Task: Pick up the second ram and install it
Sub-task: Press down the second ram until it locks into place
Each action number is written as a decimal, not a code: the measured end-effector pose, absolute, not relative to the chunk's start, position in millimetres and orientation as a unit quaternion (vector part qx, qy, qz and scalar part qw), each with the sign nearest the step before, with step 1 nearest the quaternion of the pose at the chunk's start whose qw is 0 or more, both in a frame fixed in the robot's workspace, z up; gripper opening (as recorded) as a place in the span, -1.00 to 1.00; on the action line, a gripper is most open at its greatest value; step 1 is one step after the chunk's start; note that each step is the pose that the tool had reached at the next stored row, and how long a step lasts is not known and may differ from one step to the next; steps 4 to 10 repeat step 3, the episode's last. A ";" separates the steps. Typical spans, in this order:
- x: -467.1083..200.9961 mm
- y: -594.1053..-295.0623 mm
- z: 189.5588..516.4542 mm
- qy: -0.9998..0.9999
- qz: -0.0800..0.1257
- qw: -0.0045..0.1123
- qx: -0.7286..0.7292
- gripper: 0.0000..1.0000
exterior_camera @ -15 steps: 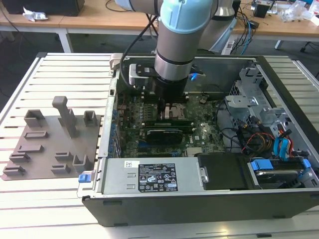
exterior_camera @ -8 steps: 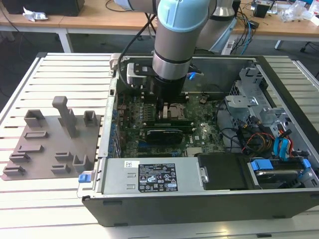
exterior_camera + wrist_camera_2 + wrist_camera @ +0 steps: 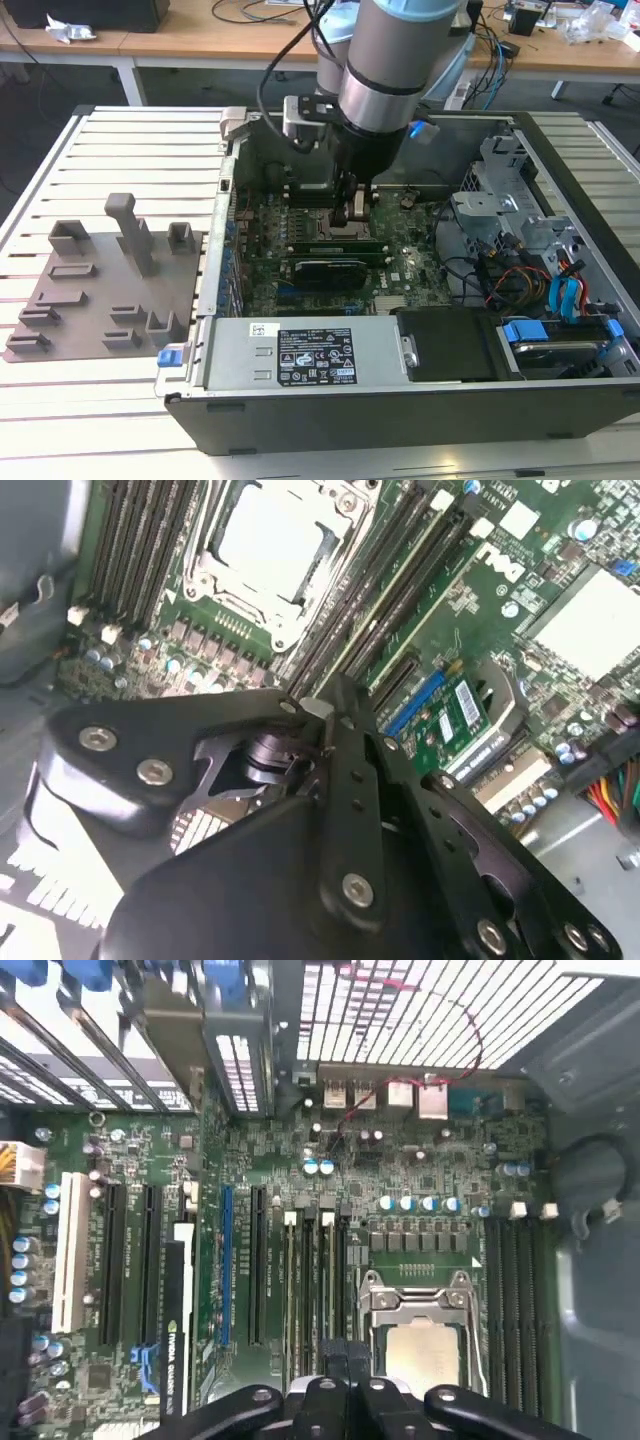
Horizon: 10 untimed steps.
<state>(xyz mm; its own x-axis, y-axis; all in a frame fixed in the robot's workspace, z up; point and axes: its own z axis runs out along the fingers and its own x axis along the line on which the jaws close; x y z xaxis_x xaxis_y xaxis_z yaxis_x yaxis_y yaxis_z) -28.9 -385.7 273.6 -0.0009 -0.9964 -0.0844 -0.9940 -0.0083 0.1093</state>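
Note:
My gripper (image 3: 357, 222) reaches down into the open computer case, over the memory slots beside the square CPU socket (image 3: 352, 208). Its black fingers stand shut, and their tips meet over one end of the slot row in both wrist views (image 3: 318, 712) (image 3: 342, 1362). The second ram (image 3: 325, 243) is a narrow green stick lying low in a slot right under the tips (image 3: 328, 1290) (image 3: 385, 592). I cannot tell whether the tips touch it. Another thin stick sits in a neighbouring slot (image 3: 291, 1290).
The case wall (image 3: 228, 190) and drive cage (image 3: 500, 210) with loose cables (image 3: 540, 285) close in on the motherboard. A power supply (image 3: 300, 355) lies along the near side. A grey fixture plate (image 3: 100, 290) with blocks sits on the slatted table at the exterior view's left.

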 end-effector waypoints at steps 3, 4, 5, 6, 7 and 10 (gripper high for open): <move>-28.9 -385.8 273.7 -0.704 -0.069 0.009 0.707 -0.80; -28.9 -385.8 273.7 -0.704 -0.069 0.009 0.707 -0.80; -28.9 -385.8 273.7 -0.704 -0.069 0.009 0.707 -0.80; -28.9 -385.8 273.7 -0.704 -0.069 0.009 0.707 -0.80; -28.9 -385.8 273.7 -0.704 -0.069 0.009 0.707 -0.80; -28.9 -385.8 273.7 -0.704 -0.069 0.009 0.707 -0.80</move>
